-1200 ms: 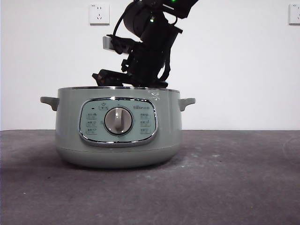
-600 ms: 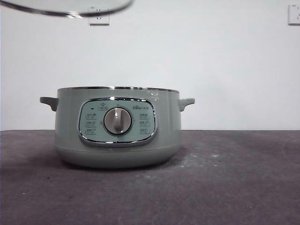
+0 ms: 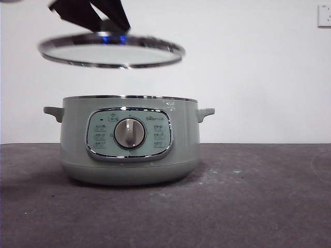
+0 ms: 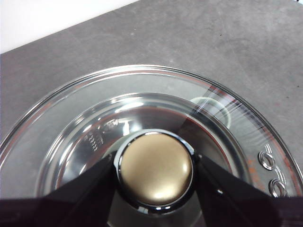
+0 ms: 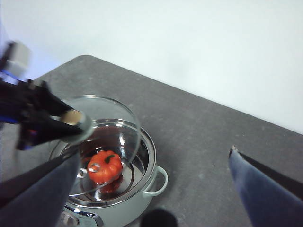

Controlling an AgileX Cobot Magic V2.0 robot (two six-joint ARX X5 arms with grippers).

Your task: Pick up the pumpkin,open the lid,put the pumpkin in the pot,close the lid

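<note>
The pot stands on the dark table, its control panel and dial facing the front camera and one small handle out to each side. Its mouth is uncovered.

The lid hangs in the air above the pot, clear of the rim and nearly level, tipped slightly. Half a second ago only its edge showed at the top of the front view; it now sits lower and fully in sight, more over the pot.

The left gripper is clamped on the lid's knob, one black jaw on each side.

The right gripper is spread wide and holds nothing, high up, off to the right of the pot.

The pumpkin rests inside the pot on its floor, stem pointing up.
</note>
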